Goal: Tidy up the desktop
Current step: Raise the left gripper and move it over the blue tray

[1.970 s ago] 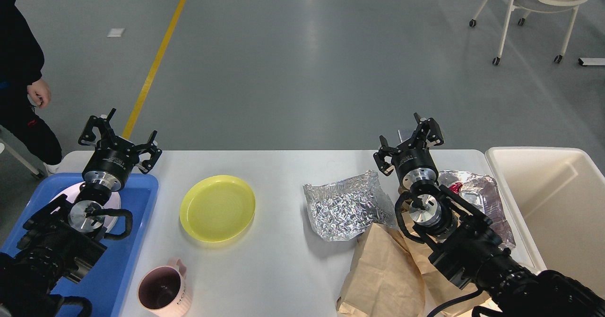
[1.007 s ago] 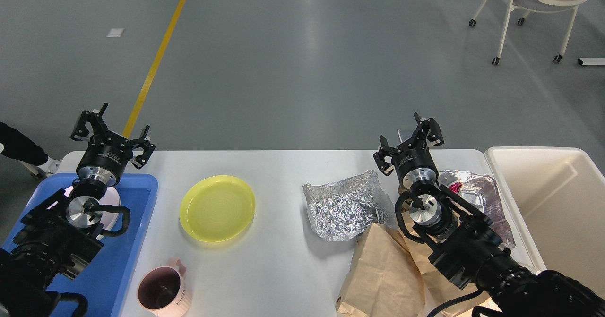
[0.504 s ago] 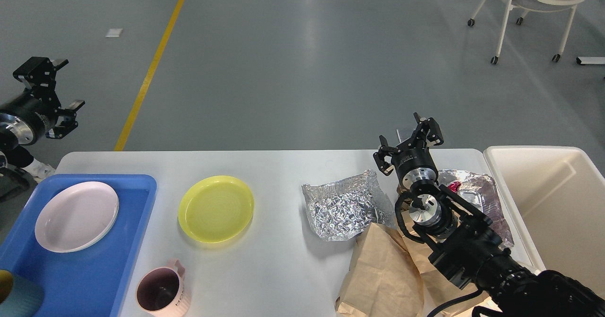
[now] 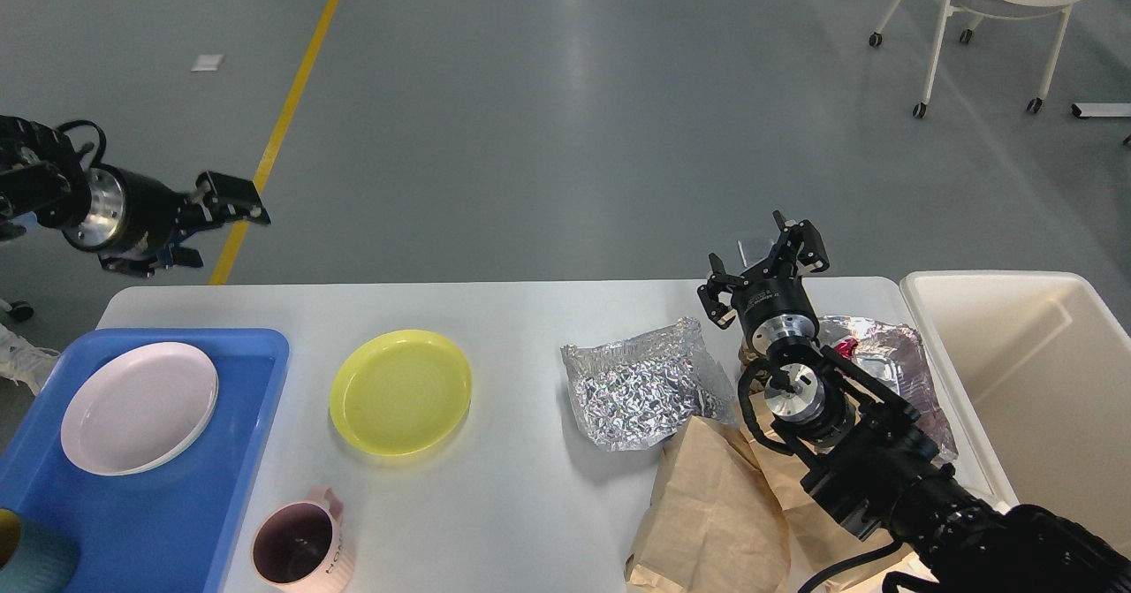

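Grey workshop floor with a yellow line [image 4: 292, 102] beyond; white desktop [image 4: 521, 496] filling the near view. Right gripper [image 4: 764, 262] spread open, empty, hovering over the far right edge, crumpled foil [image 4: 641, 394] just below-left, brown paper bag [image 4: 716, 513] nearer in, cream bin [image 4: 1025, 381] to its right. Left gripper [image 4: 212, 222] off the table's far left corner, apparently open, holding nothing. Yellow plate [image 4: 400, 391] lying toward the left arm's side, beside the blue tray [image 4: 168, 505]. Pink mug [image 4: 296, 553] lettering too small to read.

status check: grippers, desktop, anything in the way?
Left gripper open, off-table. Right gripper open, empty. Desktop cluttered: yellow plate, pink mug, foil, paper bag.
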You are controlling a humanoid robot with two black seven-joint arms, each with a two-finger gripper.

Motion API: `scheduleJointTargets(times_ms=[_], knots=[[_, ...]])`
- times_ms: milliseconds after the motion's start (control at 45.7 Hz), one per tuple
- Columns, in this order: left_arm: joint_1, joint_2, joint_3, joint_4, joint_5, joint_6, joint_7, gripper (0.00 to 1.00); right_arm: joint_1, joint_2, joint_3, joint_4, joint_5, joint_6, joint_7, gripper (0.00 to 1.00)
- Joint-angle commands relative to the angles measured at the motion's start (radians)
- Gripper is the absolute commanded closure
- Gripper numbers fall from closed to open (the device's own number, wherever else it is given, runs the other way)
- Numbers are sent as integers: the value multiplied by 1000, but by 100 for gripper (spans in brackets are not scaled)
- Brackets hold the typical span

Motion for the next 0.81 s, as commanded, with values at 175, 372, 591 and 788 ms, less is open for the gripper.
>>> scheduleJointTargets(times_ms=[175,372,591,788], knots=[[-159,-165,-16,-170,0,-111,0,0,-1,0,0,0,0,1,0,0],[-246,-220,-161,-186,3,-131,0,0,-1,0,0,0,0,1,0,0],[-274,-334,-166,-189,1,-128,-9,0,-1,0,0,0,0,1,0,0],[-332,-323,-99,-192,1,-138,-10,0,-1,0,0,0,0,1,0,0]])
